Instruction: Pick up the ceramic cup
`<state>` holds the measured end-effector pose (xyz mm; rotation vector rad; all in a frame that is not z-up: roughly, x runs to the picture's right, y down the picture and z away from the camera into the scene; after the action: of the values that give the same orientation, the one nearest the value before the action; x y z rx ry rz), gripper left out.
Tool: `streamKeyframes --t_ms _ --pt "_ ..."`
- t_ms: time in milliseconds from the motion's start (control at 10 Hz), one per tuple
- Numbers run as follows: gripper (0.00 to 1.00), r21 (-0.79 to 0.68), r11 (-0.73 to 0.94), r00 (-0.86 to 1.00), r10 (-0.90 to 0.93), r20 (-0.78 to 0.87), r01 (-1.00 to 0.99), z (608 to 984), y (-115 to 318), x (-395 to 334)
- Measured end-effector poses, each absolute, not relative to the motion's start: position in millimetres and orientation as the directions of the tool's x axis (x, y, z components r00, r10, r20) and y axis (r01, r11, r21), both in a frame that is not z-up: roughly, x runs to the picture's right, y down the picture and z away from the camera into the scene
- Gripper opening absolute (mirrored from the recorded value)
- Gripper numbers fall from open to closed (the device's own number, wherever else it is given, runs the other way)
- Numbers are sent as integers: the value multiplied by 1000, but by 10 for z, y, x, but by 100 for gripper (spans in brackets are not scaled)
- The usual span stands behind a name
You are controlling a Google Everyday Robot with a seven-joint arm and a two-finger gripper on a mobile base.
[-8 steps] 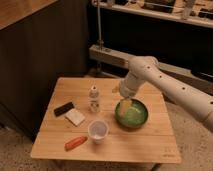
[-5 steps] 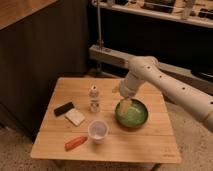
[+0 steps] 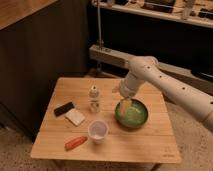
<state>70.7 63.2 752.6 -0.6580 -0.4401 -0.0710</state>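
Note:
The ceramic cup (image 3: 98, 130) is small, white and round with a pale pinkish inside. It stands upright near the front of the wooden table (image 3: 150, 142), left of the green bowl (image 3: 132, 114). My gripper (image 3: 124, 106) hangs from the white arm over the left rim of the green bowl, to the right of and behind the cup, apart from it.
A small clear bottle with a white cap (image 3: 93, 98) stands behind the cup. A black block (image 3: 64, 108) and a white block (image 3: 75, 117) lie at the left. An orange object (image 3: 75, 142) lies at the front left. A dark cabinet and a shelf stand behind.

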Motion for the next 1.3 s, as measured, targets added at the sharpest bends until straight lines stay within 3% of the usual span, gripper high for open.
streamKeyframes --t_ms 700,1300 --pt "80 -576 790 905 65 420 210 7505 655 691" --pt "80 -566 758 886 -33 463 324 7260 1006 405"
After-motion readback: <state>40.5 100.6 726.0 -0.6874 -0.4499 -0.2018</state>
